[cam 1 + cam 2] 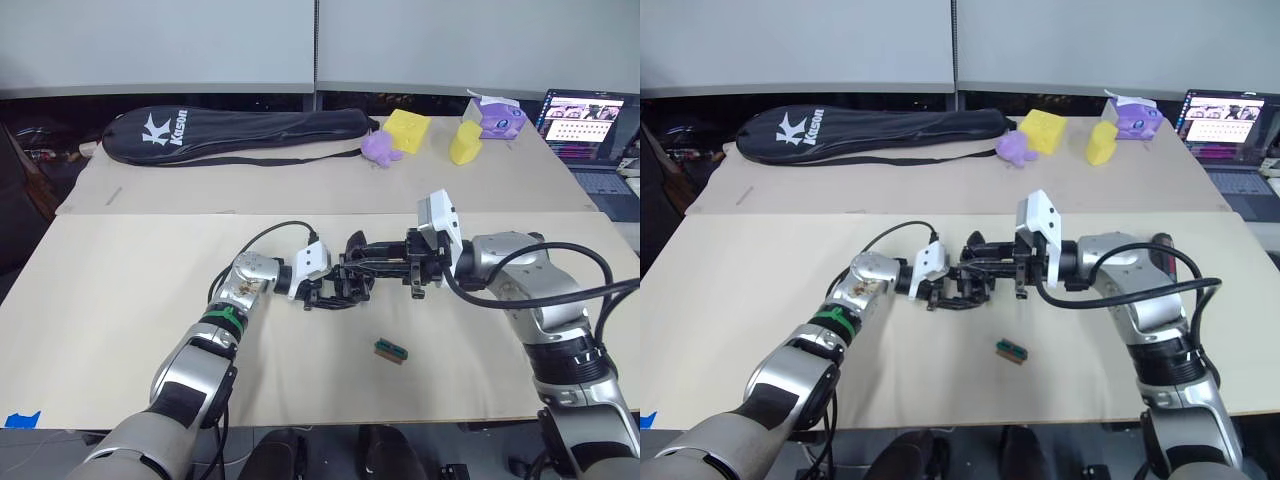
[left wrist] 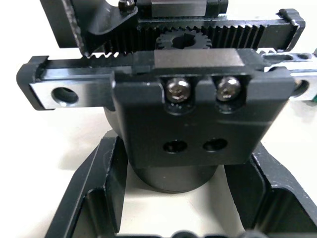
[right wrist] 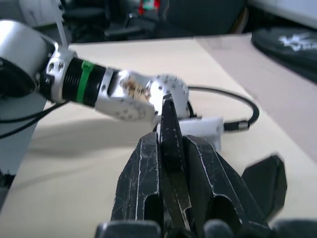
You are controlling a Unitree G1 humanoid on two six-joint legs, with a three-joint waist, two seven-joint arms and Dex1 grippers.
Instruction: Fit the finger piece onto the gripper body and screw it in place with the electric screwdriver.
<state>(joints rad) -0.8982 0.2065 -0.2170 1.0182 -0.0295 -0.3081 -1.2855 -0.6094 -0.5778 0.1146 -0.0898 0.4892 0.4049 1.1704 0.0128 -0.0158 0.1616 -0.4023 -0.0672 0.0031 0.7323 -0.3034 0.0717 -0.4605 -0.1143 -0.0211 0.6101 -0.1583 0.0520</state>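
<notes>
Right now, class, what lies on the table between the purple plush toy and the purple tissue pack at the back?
Two yellow blocks: the larger yellow block beside the purple toy, the smaller yellow block nearer the purple tissue pack, in the left eye view.

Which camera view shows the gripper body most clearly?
The left wrist view: the gripper body shows its toothed racks, two silver screws and two empty holes, with the left gripper around its round base. In both eye views it is a small dark block between the grippers.
</notes>
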